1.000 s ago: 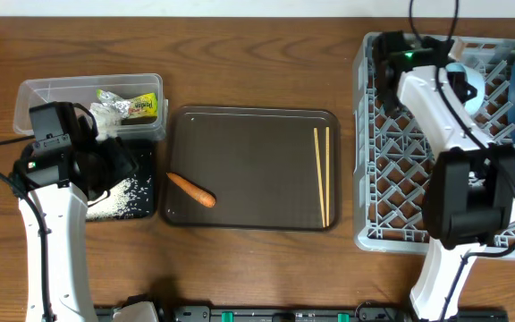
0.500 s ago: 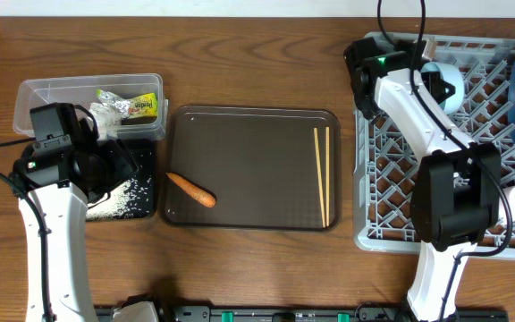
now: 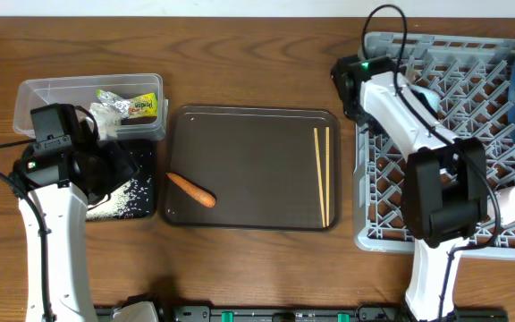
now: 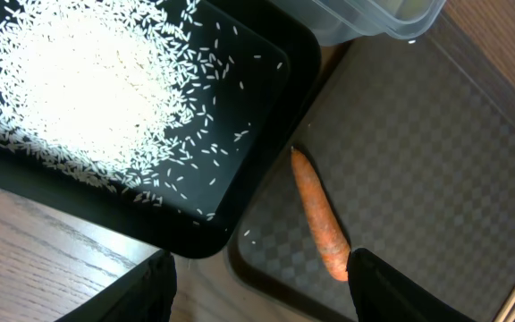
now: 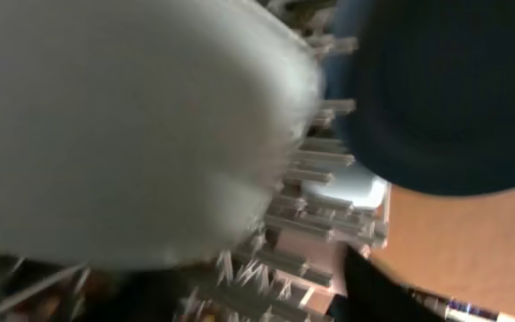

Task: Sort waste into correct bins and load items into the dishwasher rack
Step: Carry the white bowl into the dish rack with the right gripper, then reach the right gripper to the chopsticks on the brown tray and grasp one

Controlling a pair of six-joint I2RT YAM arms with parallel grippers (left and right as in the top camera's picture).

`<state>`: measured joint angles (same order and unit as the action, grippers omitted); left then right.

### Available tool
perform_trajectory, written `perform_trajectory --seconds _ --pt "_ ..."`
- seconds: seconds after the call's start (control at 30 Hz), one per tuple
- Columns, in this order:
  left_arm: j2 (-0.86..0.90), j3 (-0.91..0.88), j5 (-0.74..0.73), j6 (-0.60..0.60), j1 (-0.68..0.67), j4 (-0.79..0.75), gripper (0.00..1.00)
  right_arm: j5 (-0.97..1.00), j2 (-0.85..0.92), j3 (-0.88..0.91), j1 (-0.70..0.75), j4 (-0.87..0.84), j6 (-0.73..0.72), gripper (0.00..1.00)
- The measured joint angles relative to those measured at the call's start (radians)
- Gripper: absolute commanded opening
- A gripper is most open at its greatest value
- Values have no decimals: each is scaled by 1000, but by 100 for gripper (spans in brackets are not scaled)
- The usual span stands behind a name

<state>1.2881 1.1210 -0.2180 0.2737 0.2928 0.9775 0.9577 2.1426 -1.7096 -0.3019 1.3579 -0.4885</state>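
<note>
1. The step in hand, as I judge it: the crumpled paper and printed wrapper sit in the clear tub, and rice lies in the black tray. That leaves the carrot piece and the chopsticks on the brown serving tray.
2. My left fingers stand apart and empty, hanging over the near right corner of the black tray, where it meets the serving tray.
3. The carrot is small, orange and tapered. It lies slantwise on the chequered floor by that tray's near left corner, just right of the black rim but not touching it.
4. Next I would shift right, straddle its narrow width and close. It looks round and smooth, so it may roll.
5. My right fingers are hidden under the right wrist over the left-middle part of the dishwasher rack. Their own view is a pale blur beside the dark blue dish, so I cannot tell whether they are apart or together.
6. The chopsticks lie parallel, near to far, flat on the serving tray's right side. They call for a careful pinch.
</note>
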Motion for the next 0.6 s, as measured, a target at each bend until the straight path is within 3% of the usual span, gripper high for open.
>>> perform_trajectory --seconds 0.27,0.43,0.6 --pt "0 0 0 0 0 2 64 -56 -25 2 -19 27 -15 99" --pt "0 0 0 0 0 3 65 -107 -145 3 -18 -35 14 99" --pt "0 0 0 -1 0 3 68 -285 -306 3 -15 -160 142 99"
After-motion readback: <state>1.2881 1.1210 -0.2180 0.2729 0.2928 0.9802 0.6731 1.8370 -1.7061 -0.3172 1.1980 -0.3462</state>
